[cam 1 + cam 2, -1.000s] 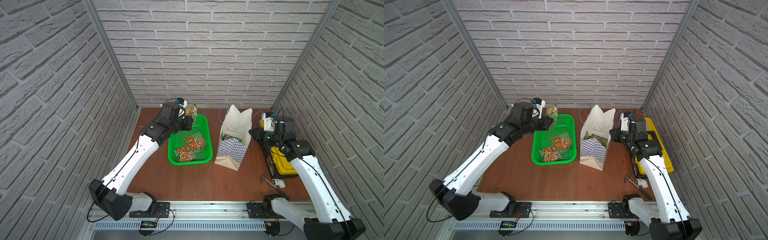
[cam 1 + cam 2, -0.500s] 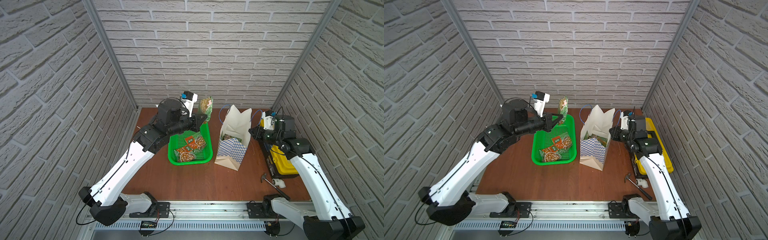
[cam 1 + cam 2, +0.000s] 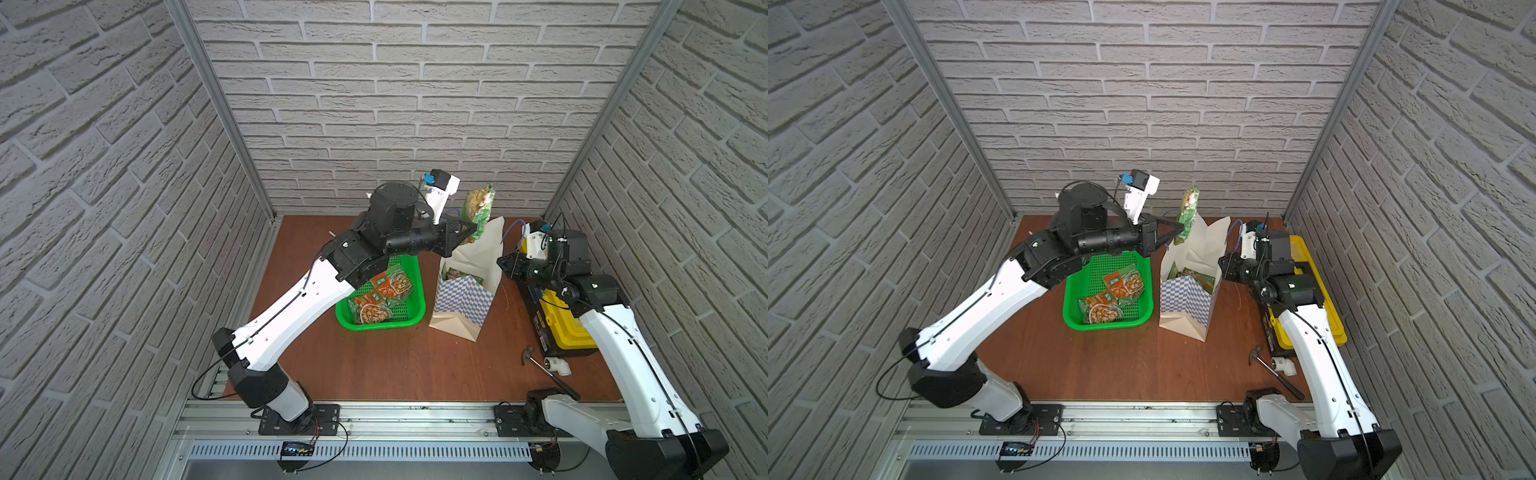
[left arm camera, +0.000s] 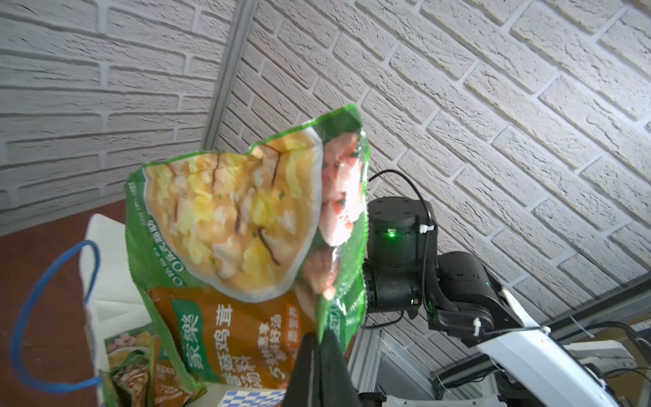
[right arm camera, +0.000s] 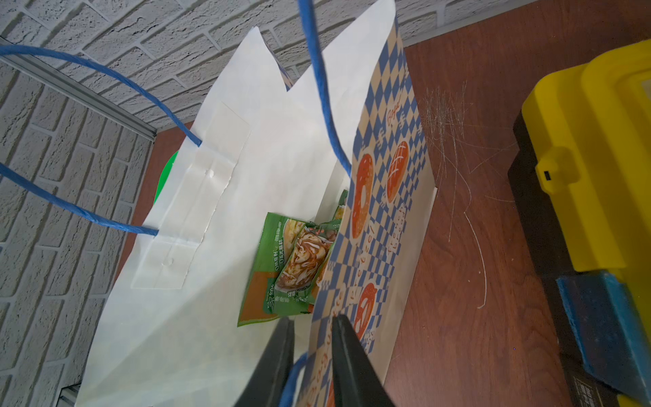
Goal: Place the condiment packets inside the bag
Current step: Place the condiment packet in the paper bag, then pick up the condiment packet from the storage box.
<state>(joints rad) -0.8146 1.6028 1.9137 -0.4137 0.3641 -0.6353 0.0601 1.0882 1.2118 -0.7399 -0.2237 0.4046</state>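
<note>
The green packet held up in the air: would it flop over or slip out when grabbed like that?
Probably semi-stiff: the green packet stands up above the left gripper pinching its lower edge, though one side creases over. Its glossy film might be slippery. It seems light, since a small pinch carries it.

Left gripper [image 3: 471, 235], clamped on the lower edge of a green glossy plastic condiment packet [image 3: 480, 210], has risen from the far rim of the green perforated plastic basket [image 3: 382, 326] and travelled sideways. The packet now stands upright above the jaws at the mouth of the tall white paper bag [image 3: 478, 257]. The left arm has lifted with it.
</note>
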